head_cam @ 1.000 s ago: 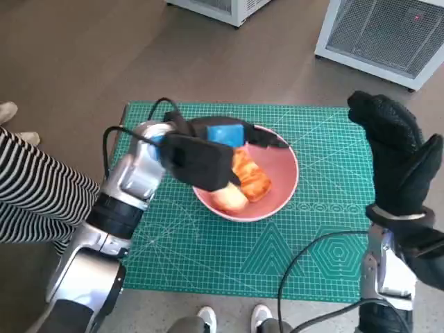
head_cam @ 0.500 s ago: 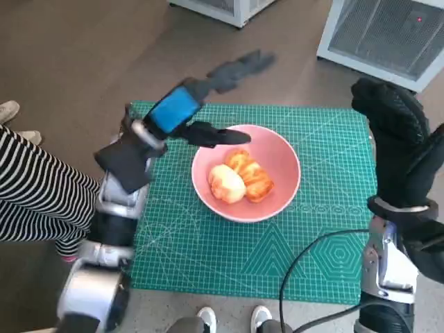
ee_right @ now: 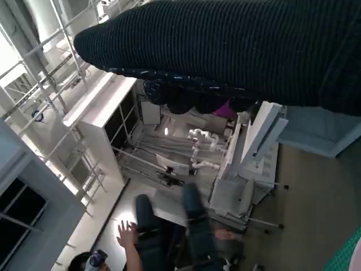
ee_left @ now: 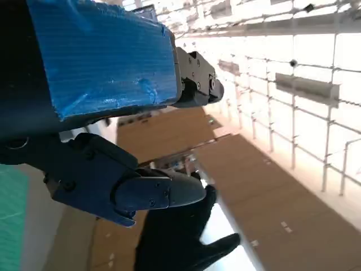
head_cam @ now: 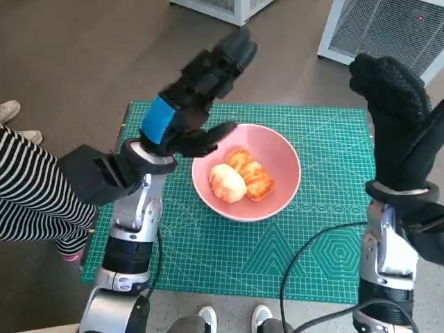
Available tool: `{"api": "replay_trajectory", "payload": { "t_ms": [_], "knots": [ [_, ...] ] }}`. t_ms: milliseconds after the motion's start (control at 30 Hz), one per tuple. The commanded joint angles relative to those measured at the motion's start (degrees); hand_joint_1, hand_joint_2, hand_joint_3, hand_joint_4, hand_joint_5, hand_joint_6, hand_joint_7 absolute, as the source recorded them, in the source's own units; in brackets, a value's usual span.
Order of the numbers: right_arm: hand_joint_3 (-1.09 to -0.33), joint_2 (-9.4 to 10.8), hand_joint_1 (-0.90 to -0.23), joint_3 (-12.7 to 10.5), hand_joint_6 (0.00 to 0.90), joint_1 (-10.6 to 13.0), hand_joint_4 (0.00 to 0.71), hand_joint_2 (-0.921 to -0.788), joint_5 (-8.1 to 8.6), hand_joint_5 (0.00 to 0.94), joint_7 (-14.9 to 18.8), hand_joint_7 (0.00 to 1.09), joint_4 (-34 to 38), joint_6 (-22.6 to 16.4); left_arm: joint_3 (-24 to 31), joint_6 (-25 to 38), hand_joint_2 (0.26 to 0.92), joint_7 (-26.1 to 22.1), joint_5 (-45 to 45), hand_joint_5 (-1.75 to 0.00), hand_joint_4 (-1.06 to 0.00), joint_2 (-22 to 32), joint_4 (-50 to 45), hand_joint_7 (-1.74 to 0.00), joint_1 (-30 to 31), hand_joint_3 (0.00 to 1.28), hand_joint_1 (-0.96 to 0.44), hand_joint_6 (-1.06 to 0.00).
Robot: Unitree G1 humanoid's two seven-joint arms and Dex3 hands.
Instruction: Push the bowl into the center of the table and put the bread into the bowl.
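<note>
Since the two golden bread rolls (head_cam: 240, 180) lie inside the round pink bowl (head_cam: 281, 161), near the green cutting mat's (head_cam: 208, 250) middle, little remains; soft and light, they'd suit gentle side grips. Left hand (head_cam: 191, 97) and right hand (head_cam: 392, 118) hang empty, fingers spread, above the bowl's sides.

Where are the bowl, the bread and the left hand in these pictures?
bowl (head_cam: 283, 161): head view, bare pink inner wall.
bread (head_cam: 239, 179): head view, middle of the pieces.
left hand (head_cam: 187, 104): head view, its back beside the blue tape.
</note>
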Motion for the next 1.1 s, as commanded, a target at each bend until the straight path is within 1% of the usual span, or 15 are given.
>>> {"api": "replay_trajectory", "payload": {
  "t_ms": [33,133,300,433,567,833,1100],
  "knots": [
    [-0.730,-0.3,-0.707,0.4,0.035,-0.5,0.137,-0.921,-0.93,0.008,-0.6,0.55,0.2,1.3,0.9,-2.0,0.921,0.1,0.1,0.00,-0.11,-0.4,0.6,0.00,1.1,0.52,-0.74,-0.18],
    [-0.725,-0.2,-0.710,0.5,0.041,-0.5,0.137,-0.921,-1.34,0.007,-0.6,0.56,0.4,1.3,1.2,-2.8,0.921,0.2,0.3,0.00,-0.11,-0.5,1.0,0.00,1.4,0.52,-0.74,-0.18],
    [-0.717,-0.3,-0.715,0.4,0.045,-0.6,0.136,-0.921,-1.18,0.006,-0.3,0.56,1.1,0.9,1.4,-3.8,0.921,0.2,0.7,0.00,-0.11,-0.7,1.4,-0.01,1.8,0.52,-0.74,-0.18],
    [-0.715,-0.3,-0.713,0.5,0.042,-0.3,0.136,-0.921,-1.52,0.005,-0.3,0.56,1.4,0.3,1.6,-4.6,0.921,0.4,0.9,0.00,-0.11,-1.0,1.9,-0.01,2.1,0.53,-0.74,-0.18],
    [-0.715,-0.3,-0.711,0.4,0.033,0.0,0.136,-0.921,-1.87,0.004,-0.3,0.56,2.1,-0.6,1.8,-6.8,0.921,0.6,1.4,0.00,-0.11,-1.5,3.3,-0.01,2.2,0.54,-0.73,-0.18],
    [-0.717,0.1,-0.704,0.3,0.027,0.4,0.135,-0.921,-2.35,0.003,-0.2,0.56,4.1,-2.8,2.2,-10.1,0.921,-1.0,0.3,0.00,-0.11,-2.3,7.0,0.00,1.8,0.52,-0.71,-0.17],
    [-0.715,0.4,-0.710,0.4,0.025,1.1,0.132,-0.921,-2.28,0.001,0.0,0.56,5.0,-4.5,2.8,-11.5,0.921,-3.1,-1.2,-0.01,-0.12,-3.1,9.2,-0.03,1.4,0.49,-0.71,-0.20]
  ]
}}
